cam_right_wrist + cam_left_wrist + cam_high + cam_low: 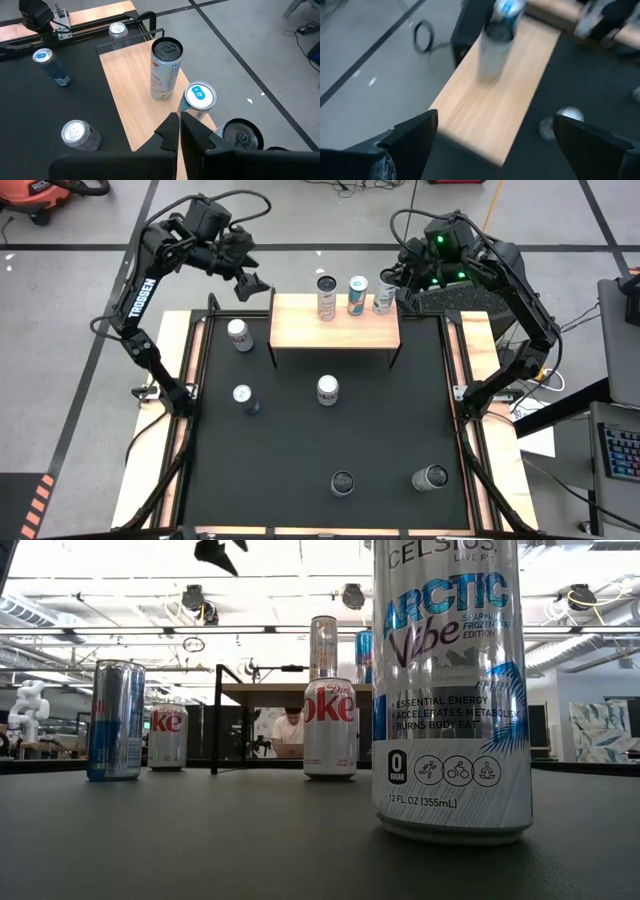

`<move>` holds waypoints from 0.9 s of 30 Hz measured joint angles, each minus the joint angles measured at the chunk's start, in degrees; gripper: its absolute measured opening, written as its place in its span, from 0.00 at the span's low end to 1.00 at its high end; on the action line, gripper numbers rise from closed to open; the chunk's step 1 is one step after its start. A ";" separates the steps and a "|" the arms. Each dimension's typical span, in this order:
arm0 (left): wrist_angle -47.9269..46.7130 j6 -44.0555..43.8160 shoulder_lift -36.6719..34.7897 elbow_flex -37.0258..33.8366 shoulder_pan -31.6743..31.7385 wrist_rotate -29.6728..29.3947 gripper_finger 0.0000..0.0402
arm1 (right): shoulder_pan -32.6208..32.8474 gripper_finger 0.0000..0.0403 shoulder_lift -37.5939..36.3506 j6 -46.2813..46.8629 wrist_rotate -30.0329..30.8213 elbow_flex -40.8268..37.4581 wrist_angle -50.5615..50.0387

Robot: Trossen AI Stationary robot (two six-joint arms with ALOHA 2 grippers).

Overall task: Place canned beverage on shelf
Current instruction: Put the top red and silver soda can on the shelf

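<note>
The shelf (335,325), a low light-wood table, stands at the far middle of the black mat. Three cans stand upright on its top: a tall dark-lidded one (326,298), a blue-tabbed one (357,295) and a third (384,290) at the right end. My left gripper (252,285) hangs open in the air above the shelf's left end (485,120), with nothing between its fingers. My right gripper (179,129) is shut and empty, up in the air over the shelf's right end, near the blue-tabbed can (198,98).
Loose cans stand on the mat: one (240,335) left of the shelf, a slim blue one (243,397), one at the middle (328,389), and two near the front edge (343,482) (430,477). The shelf's left third is bare wood.
</note>
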 joint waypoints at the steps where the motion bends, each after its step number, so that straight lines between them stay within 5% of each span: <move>1: -1.64 0.24 0.00 0.00 0.00 -1.86 0.99 | 0.00 0.00 0.00 0.00 0.00 0.00 -0.02; 16: -4.49 -4.38 0.22 -0.42 -0.66 -13.18 0.99 | 0.01 0.00 0.00 -0.01 -0.02 0.00 -0.53; 27: -4.53 -9.47 0.12 -2.39 -2.14 -14.73 0.99 | 0.02 0.00 0.00 -0.26 -0.02 0.00 -4.11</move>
